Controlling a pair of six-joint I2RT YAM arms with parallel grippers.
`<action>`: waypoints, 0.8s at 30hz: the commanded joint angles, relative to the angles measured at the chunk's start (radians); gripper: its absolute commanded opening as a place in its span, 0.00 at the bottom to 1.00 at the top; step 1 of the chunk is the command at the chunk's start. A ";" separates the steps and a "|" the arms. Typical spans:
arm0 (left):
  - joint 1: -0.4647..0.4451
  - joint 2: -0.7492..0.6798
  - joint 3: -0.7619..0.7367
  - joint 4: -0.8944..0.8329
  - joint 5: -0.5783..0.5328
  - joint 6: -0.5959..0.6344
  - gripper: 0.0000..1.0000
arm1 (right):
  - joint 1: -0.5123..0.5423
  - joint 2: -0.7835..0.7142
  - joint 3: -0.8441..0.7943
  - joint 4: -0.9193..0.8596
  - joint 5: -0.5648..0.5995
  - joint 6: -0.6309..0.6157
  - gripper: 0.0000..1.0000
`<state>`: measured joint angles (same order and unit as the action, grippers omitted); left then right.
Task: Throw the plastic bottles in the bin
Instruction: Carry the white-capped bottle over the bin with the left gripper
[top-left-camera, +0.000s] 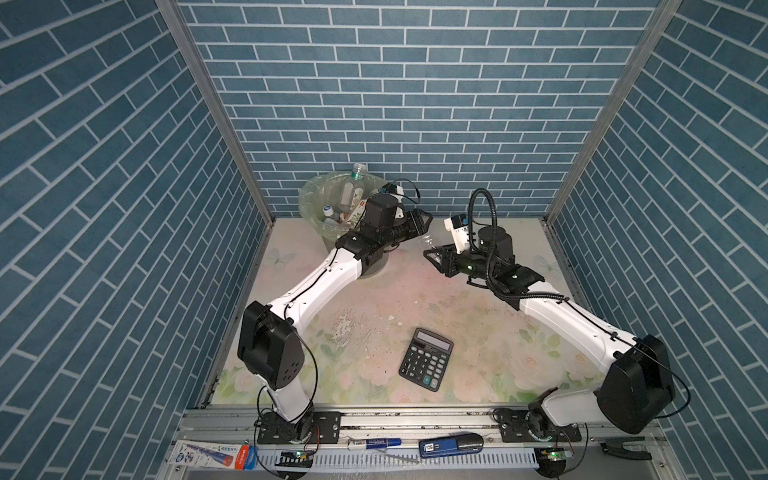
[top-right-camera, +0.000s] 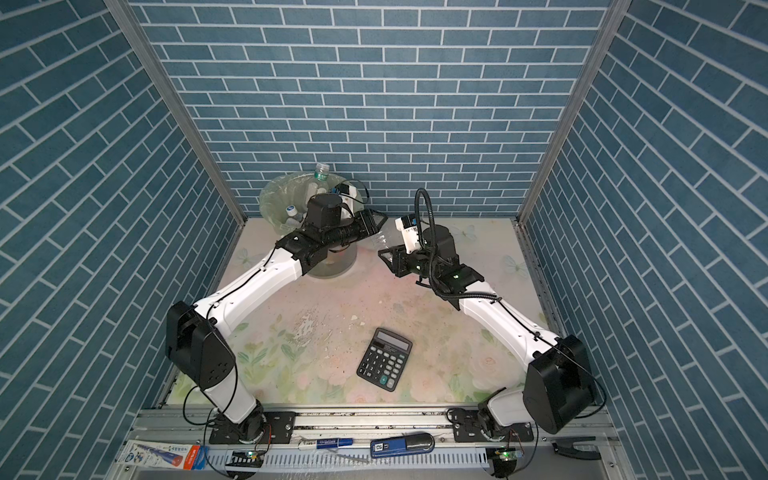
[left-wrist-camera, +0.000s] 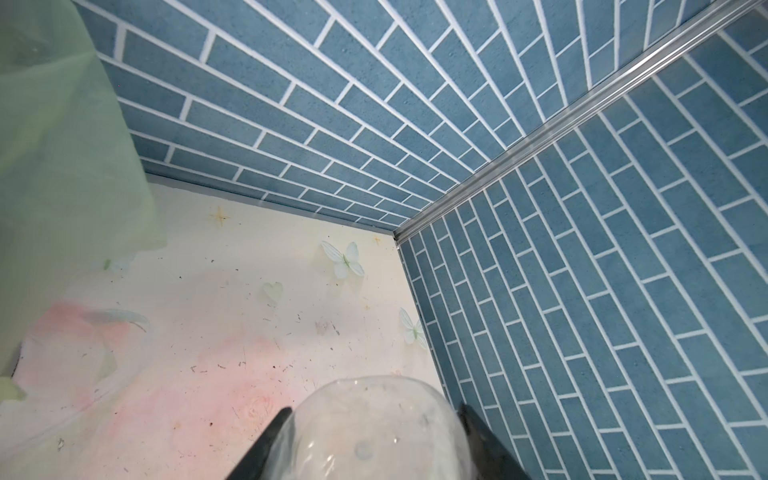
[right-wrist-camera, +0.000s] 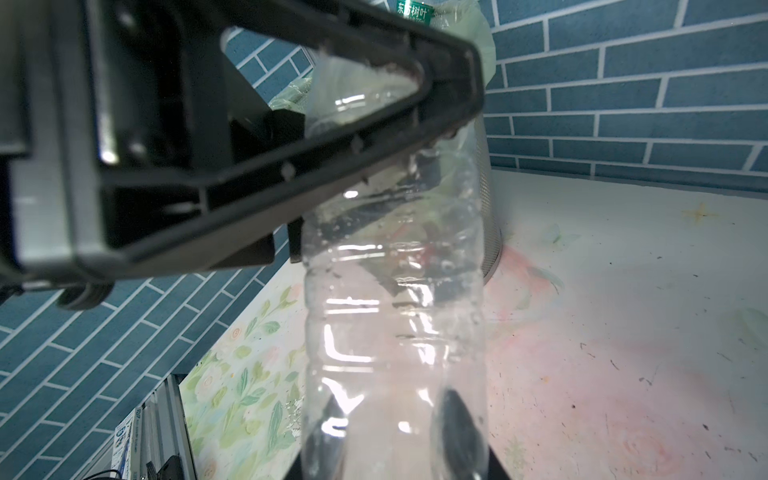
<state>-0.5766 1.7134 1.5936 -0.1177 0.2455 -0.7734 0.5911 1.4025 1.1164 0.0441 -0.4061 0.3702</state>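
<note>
Clear bottle (top-left-camera: 422, 241): off the table and in the air, strung between the two claws just right of the bin in both top views (top-right-camera: 382, 239). I see no label on it.
Left claw (top-left-camera: 426, 226): it reaches across from in front of the bin. In the left wrist view (left-wrist-camera: 374, 409) a black finger (left-wrist-camera: 270, 440) stands on each side of the bottle's rounded end (left-wrist-camera: 374, 436), pressed against the plastic. That is a wide grip on the clear bottle.
Right claw (top-left-camera: 432, 254): it points at the left claw from the other side. In the right wrist view (right-wrist-camera: 392, 419) the bottle (right-wrist-camera: 395, 311) runs out from between its dark fingers, clamped tight. The left claw's finger crosses the far end.
Bin (top-left-camera: 307, 195): it stands in the back left corner of the table against the brick wall, with a pale green bag folded over the rim. The left arm hides its near side. It also shows in the other top view (top-right-camera: 268, 199).
Bottles in the bin (top-left-camera: 347, 195): several lie inside already. A green-labelled bottle (top-left-camera: 358, 171) pokes up above the far rim, and a blue-capped bottle (top-left-camera: 328, 211) sits lower down.
Calculator (top-left-camera: 426, 359): black, flat on the floral table (top-left-camera: 374, 299) towards the front, well apart from both claws.
Loose bottles on the table: I see none lying out.
</note>
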 joint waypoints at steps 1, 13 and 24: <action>-0.005 0.012 0.033 -0.006 -0.004 0.053 0.48 | 0.007 -0.004 -0.011 0.051 -0.051 -0.007 0.28; 0.095 0.036 0.456 -0.411 -0.169 0.423 0.44 | 0.007 -0.085 -0.053 0.079 -0.016 -0.016 0.99; 0.138 0.226 1.016 -0.550 -0.664 0.997 0.45 | 0.007 -0.086 -0.061 0.063 0.002 -0.025 0.99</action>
<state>-0.4389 1.8942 2.5813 -0.6380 -0.2382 0.0021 0.5949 1.3315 1.0866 0.0879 -0.4137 0.3656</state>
